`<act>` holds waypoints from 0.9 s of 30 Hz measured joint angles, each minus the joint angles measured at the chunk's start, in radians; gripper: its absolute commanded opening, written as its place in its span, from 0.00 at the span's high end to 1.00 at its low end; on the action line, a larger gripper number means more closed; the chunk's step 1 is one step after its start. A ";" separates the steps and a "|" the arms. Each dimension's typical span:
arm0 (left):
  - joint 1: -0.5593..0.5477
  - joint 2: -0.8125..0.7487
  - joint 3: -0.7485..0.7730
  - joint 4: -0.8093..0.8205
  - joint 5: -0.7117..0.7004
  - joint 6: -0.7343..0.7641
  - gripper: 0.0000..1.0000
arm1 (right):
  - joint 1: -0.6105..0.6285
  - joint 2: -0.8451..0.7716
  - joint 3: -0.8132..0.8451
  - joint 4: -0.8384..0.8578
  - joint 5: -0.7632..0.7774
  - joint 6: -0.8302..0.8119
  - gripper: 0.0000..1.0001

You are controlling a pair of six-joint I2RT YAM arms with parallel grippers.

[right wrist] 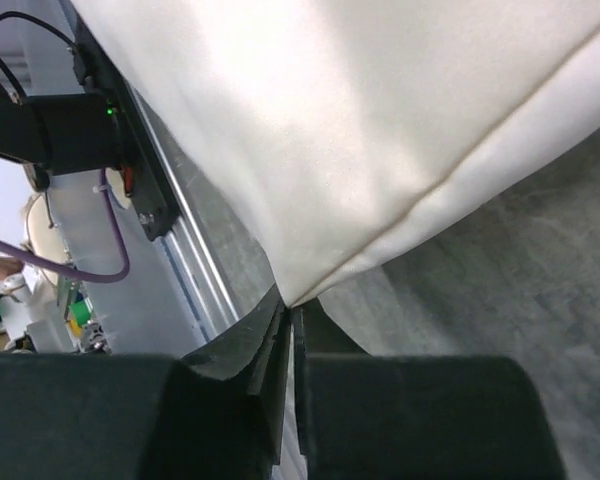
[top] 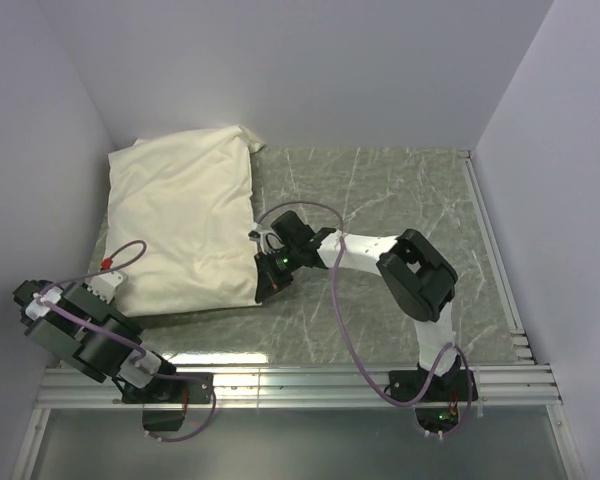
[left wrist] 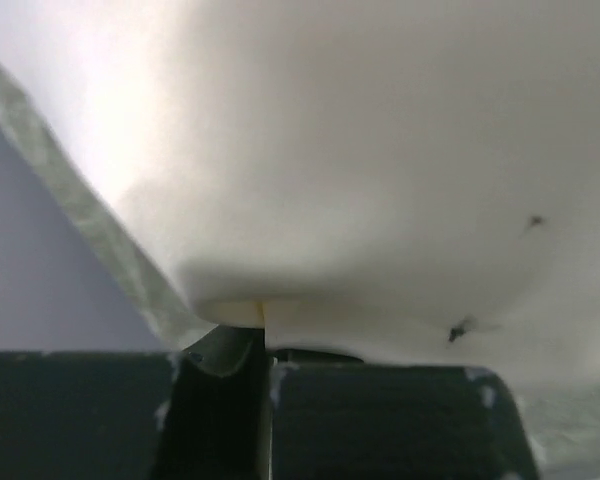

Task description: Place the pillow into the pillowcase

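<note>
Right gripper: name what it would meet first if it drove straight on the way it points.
The plump cream-white fabric pillowcase: the right gripper is shut on its corner, so going on would likely push into that cloth at once.

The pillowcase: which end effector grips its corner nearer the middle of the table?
The right end effector, shut on the near right corner of the pillowcase; the left end effector holds the near left edge instead.

pillowcase [top: 185,225] filling left rear corner, walls [top: 280,70] close behind, table [top: 410,200] rightward seemingly open
</note>
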 measured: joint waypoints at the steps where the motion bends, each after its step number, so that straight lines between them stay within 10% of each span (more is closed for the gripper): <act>1: 0.002 0.000 0.007 -0.032 -0.003 0.000 0.99 | -0.001 -0.008 0.000 -0.006 0.000 -0.001 0.97; 9: 0.021 -0.094 0.110 -0.294 0.005 -0.029 1.00 | -0.005 -0.094 0.000 -0.064 -0.023 -0.003 1.00; 19: 0.060 -0.204 0.583 -0.576 0.229 -0.235 1.00 | -0.063 -0.173 0.243 -0.172 -0.086 -0.038 1.00; 27: -0.100 -0.310 0.811 -0.303 0.483 -0.808 1.00 | -0.357 -0.262 0.500 -0.170 -0.111 -0.033 1.00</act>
